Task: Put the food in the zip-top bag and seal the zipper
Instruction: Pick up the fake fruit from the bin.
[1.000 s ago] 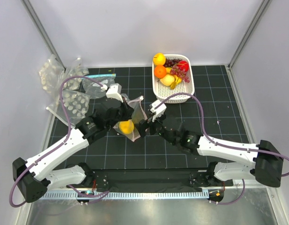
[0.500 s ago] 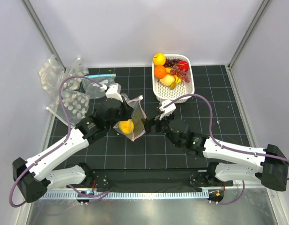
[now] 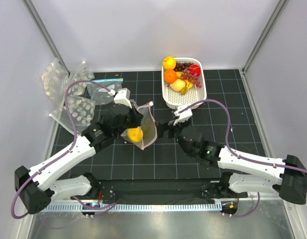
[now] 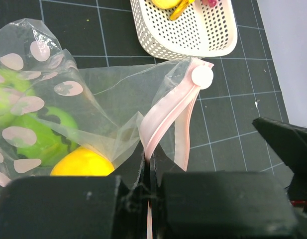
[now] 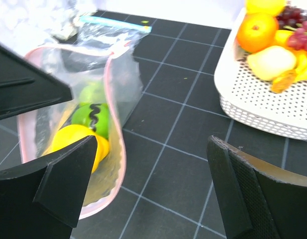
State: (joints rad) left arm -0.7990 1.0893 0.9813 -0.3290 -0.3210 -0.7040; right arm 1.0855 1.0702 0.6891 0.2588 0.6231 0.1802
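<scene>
- Top external view: the soft clear zip-top bag (image 3: 146,130), printed with white dots, stands on the dark gridded mat (image 3: 233,99) between the two arms. Its mouth gapes toward the right arm.
- The left gripper (image 4: 148,179) is clamped on the thin pinkish zipper (image 4: 165,117) at one rim and holds that side of the mouth up.
- The right gripper (image 5: 153,184) has its jaws wide apart and empty. It is just beside the mouth and not touching it.
- A round yellow fruit (image 5: 76,144) and a green piece (image 5: 93,117) lie inside the bag, low down.
- Judged from this, filling is partly done and sealing has not begun. The next move is either another pick from the basket or bringing the two pink lips together. Sealing calls for the free rim to be caught and pressed along its length.
- A white perforated plastic basket (image 3: 183,97), holding oranges, grapes and other fruit, sits close behind the right gripper and could be knocked by a backward swing.
- A heap of other clear bags (image 3: 73,94), one with a teal strip (image 5: 113,25), lies at the far left, clear of the work.
</scene>
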